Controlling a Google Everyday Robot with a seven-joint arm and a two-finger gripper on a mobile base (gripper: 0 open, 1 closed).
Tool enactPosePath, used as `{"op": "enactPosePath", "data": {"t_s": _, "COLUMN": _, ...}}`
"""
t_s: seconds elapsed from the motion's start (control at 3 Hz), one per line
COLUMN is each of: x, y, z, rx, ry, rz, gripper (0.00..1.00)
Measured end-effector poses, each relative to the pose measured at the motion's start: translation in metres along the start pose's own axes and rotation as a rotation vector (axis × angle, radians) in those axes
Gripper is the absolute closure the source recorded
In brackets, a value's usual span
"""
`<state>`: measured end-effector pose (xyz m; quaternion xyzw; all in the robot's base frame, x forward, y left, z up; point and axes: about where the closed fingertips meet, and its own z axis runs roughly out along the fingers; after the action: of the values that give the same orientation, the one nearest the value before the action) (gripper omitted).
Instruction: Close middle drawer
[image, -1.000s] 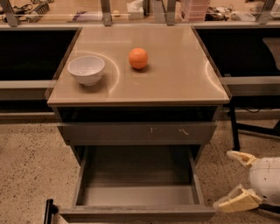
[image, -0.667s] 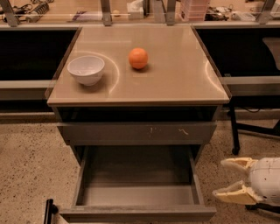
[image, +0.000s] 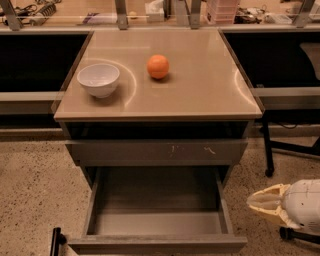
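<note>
Pincer first: my gripper sits at the lower right of the frame, low beside the cabinet, its pale fingers pointing left toward the drawer's right side. As far as I can make out, they are drawn together into a wedge with nothing between them. It touches nothing; a strip of speckled floor lies between it and the cabinet.

My target, the middle drawer, fills the lower centre of the frame. It is pulled well out, so I look straight down into its bare grey tray, and its plain front panel runs along the bottom edge. Above it, the scratched drawer face stands slightly out, with a dark gap under the tabletop. The white bowl and the orange on that top play no part in this.

By my reckoning nothing of the closing itself is done: the drawer is as open as it looks able to go. What remains is all of it. I must bring my gripper round to the front panel, set it against the face, and push toward the top of the frame until the drawer is shut.
</note>
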<state>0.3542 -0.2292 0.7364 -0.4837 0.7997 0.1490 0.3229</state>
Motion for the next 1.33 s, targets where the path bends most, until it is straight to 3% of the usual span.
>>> {"op": "enactPosePath", "data": {"t_s": 0.33, "x": 0.035, "y": -0.005, "z": 0.026, "rx": -0.012, "ry": 0.011, "rz": 0.092, "gripper": 1.00}}
{"op": "enactPosePath", "data": {"t_s": 0.67, "x": 0.081, "y": -0.006, "z": 0.076, "rx": -0.091, "ry": -0.030, "rz": 0.197, "gripper": 1.00}}
{"op": "enactPosePath", "data": {"t_s": 1.0, "x": 0.126, "y": 0.003, "z": 0.138, "rx": -0.213, "ry": -0.074, "rz": 0.297, "gripper": 1.00}}
{"op": "enactPosePath", "data": {"t_s": 1.33, "x": 0.126, "y": 0.003, "z": 0.138, "rx": -0.213, "ry": -0.074, "rz": 0.297, "gripper": 1.00}}
